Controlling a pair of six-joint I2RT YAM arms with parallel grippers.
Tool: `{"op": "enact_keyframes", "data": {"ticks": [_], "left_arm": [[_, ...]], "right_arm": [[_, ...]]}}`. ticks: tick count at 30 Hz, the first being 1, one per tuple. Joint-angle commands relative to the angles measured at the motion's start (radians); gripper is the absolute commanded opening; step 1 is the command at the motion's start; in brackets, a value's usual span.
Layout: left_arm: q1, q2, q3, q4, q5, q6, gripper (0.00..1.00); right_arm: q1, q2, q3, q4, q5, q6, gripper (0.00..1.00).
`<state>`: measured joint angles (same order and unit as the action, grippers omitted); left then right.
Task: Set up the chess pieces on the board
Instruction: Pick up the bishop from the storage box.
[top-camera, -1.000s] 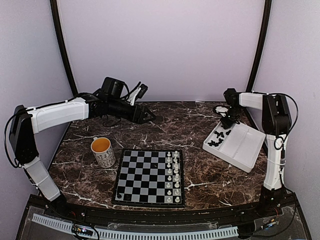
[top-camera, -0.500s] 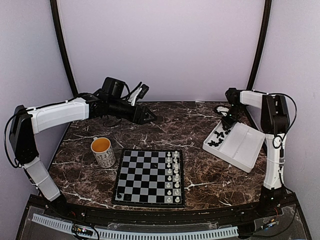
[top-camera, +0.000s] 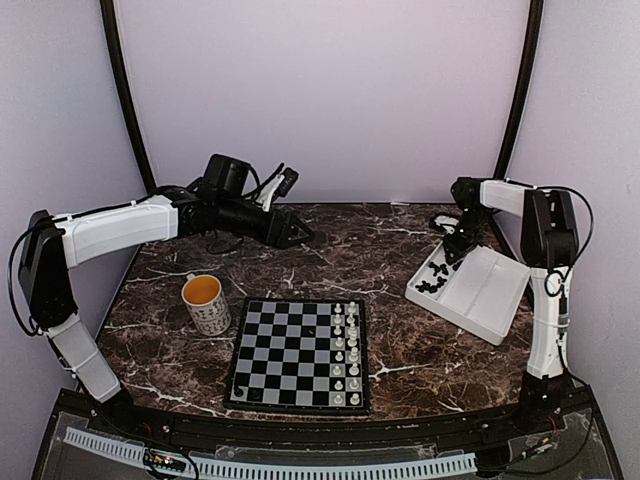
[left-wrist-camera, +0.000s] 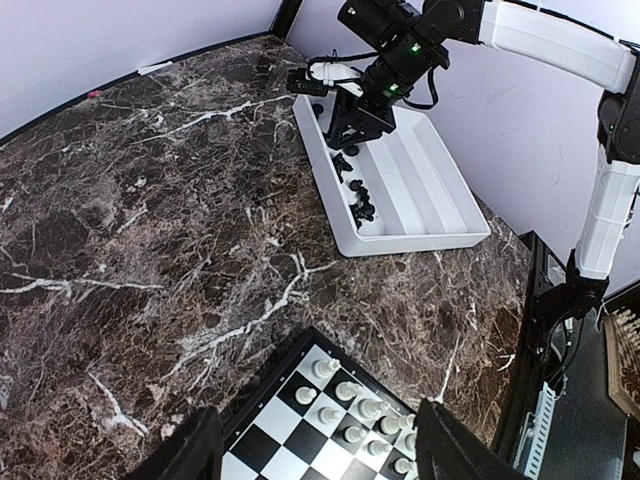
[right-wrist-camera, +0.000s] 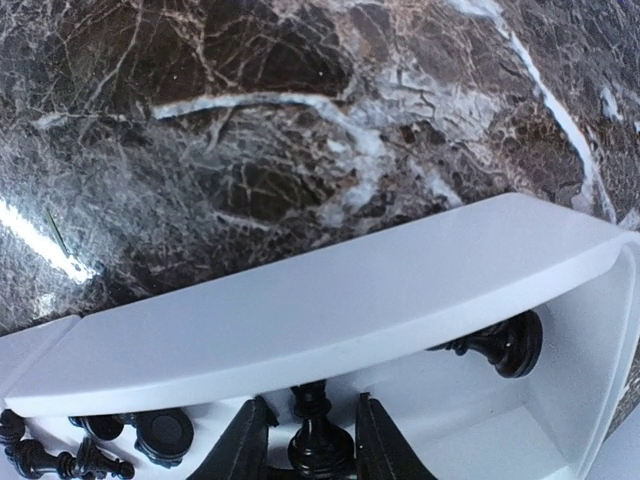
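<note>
The board (top-camera: 285, 350) lies at the near middle of the table, with white figures (top-camera: 345, 350) in its two right-hand columns. Its corner also shows in the left wrist view (left-wrist-camera: 290, 440). Several black chess pieces (top-camera: 432, 278) lie in the left end of the white tray (top-camera: 485, 295). My right gripper (top-camera: 456, 243) is down in that end of the tray (right-wrist-camera: 330, 300), open around one black piece (right-wrist-camera: 318, 440) whose head points away past the fingertips (right-wrist-camera: 250, 420). Other black pieces (right-wrist-camera: 497, 345) lie beside it. My left gripper (top-camera: 300, 235) is open and empty, raised over the back left.
A patterned mug (top-camera: 207, 303) with orange inside stands left of the board. The tray sits at an angle at the right, its long wall (left-wrist-camera: 330, 200) facing the board. Dark marble table (top-camera: 400, 260); black posts and lilac walls behind.
My right gripper has shifted slightly toward the back over the tray's left end. The left arm, board and mug have not moved.
</note>
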<state>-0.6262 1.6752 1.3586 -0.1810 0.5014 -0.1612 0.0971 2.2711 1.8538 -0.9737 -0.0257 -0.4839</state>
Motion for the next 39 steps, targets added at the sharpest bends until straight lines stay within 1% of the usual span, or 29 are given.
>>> {"op": "enact_keyframes", "data": {"ticks": [1,2,8,12,14,16,18,21,24,28,33,36,39], "left_arm": [[-0.004,-0.009,-0.010,0.037,0.020,0.008,0.68],[-0.004,-0.006,-0.012,0.038,0.022,0.007,0.68],[-0.004,-0.010,-0.017,0.033,0.023,0.012,0.68],[-0.005,-0.019,-0.025,0.033,0.016,0.015,0.68],[-0.004,-0.020,-0.024,0.037,0.017,0.011,0.68],[-0.004,-0.020,-0.021,0.042,0.019,0.002,0.68],[-0.006,-0.019,-0.015,0.052,0.018,-0.013,0.68],[-0.005,-0.009,-0.003,0.065,0.028,-0.048,0.68],[-0.008,0.011,0.022,0.079,0.052,-0.093,0.68],[-0.018,0.035,0.050,0.123,0.100,-0.154,0.67],[-0.038,0.055,0.054,0.234,0.195,-0.231,0.67],[-0.050,0.070,0.051,0.300,0.233,-0.280,0.66],[-0.055,0.083,0.033,0.373,0.271,-0.343,0.66]], "right_arm": [[-0.005,-0.036,-0.025,-0.045,0.011,0.020,0.31],[-0.005,-0.030,-0.024,-0.048,0.011,0.021,0.30],[-0.005,-0.005,-0.017,-0.053,0.003,0.033,0.14],[-0.005,-0.040,-0.042,-0.032,0.004,0.036,0.07],[-0.004,-0.087,-0.065,-0.015,-0.002,0.039,0.05],[-0.005,-0.158,-0.094,0.006,-0.039,0.037,0.04],[-0.004,-0.245,-0.128,0.025,-0.112,0.028,0.03],[0.012,-0.379,-0.197,0.066,-0.269,0.013,0.02],[0.077,-0.478,-0.268,0.101,-0.395,0.001,0.03],[0.225,-0.543,-0.297,0.110,-0.488,-0.017,0.05],[0.411,-0.533,-0.247,0.114,-0.528,-0.021,0.05],[0.477,-0.504,-0.194,0.115,-0.557,-0.013,0.05],[0.511,-0.484,-0.163,0.124,-0.593,-0.004,0.05]]}}
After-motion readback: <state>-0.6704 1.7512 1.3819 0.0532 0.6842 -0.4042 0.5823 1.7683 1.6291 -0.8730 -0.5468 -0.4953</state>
